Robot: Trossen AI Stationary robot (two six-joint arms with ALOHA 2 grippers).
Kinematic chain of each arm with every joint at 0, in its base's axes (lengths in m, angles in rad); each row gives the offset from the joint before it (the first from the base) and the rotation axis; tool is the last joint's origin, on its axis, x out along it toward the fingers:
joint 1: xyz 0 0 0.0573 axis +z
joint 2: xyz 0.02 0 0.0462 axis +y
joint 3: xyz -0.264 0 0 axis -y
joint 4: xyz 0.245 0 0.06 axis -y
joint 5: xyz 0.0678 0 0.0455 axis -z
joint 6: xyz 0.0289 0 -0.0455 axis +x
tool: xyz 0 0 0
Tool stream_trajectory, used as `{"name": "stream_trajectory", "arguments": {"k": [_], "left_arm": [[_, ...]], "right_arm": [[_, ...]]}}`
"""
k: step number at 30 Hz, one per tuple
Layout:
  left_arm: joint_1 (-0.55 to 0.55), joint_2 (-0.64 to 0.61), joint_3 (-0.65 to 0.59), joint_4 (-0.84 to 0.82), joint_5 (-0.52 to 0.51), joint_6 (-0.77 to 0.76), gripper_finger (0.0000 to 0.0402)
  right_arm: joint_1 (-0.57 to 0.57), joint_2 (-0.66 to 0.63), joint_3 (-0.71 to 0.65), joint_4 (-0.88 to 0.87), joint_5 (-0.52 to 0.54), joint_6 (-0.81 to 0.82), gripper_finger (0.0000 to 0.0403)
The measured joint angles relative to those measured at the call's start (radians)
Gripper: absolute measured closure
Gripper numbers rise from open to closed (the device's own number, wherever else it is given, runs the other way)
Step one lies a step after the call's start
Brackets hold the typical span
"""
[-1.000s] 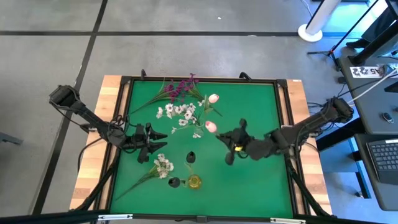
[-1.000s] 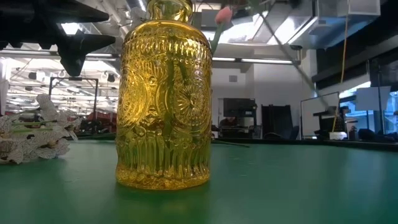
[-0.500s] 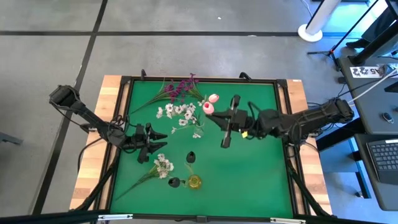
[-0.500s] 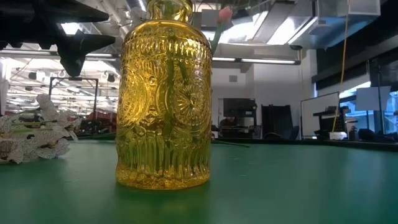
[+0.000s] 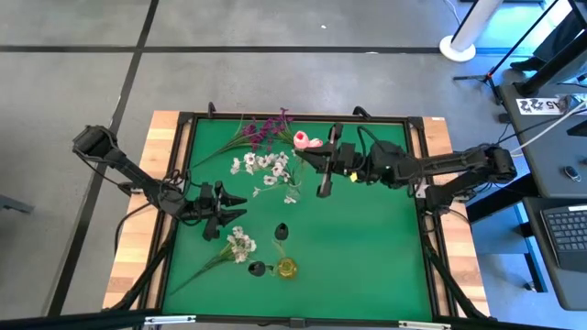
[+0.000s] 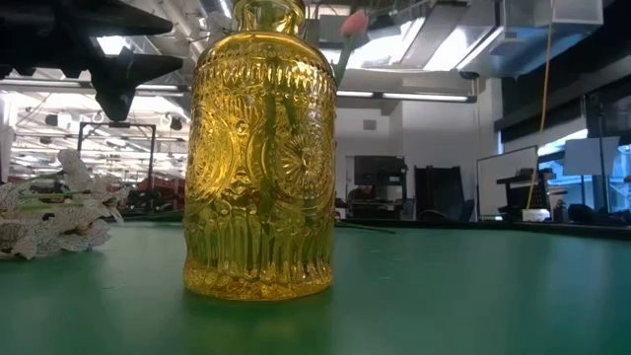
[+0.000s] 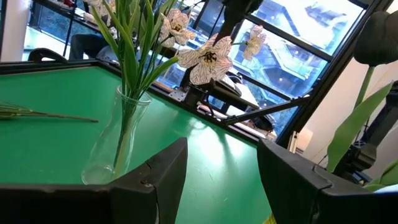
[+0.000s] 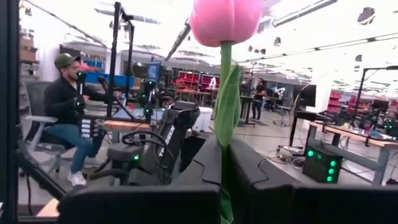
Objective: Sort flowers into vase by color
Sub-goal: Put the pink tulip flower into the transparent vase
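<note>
Right gripper [image 5: 320,170] clamped on a pink tulip [image 8: 225,20] stem, far side of the table. Left gripper [image 5: 229,213] fingers apart, near the white flowers [image 5: 240,245].

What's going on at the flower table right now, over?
Right gripper shut on pink tulip, up at the table's far side. Left gripper open, waiting beside white blossoms in clear vase. Yellow vase holds black tulips. Nothing blocking.

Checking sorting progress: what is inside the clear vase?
The clear vase holds green stems topped with white blossoms. How many stems, I cannot tell; the left gripper's fingers cover its base.
</note>
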Motion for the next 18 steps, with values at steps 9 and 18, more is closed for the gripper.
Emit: {"name": "stream_trajectory", "arguments": {"k": [9,18], "left_arm": [[0.000,0.000,0.000,-0.004,0.000,0.001,0.0212],[0.000,0.000,0.000,-0.004,0.000,0.001,0.0212]], "right_arm": [[-0.083,0.009,-0.115,0.073,-0.035,0.067,0.0401],[-0.086,0.009,-0.182,0.069,-0.039,0.126,0.0387]]}}
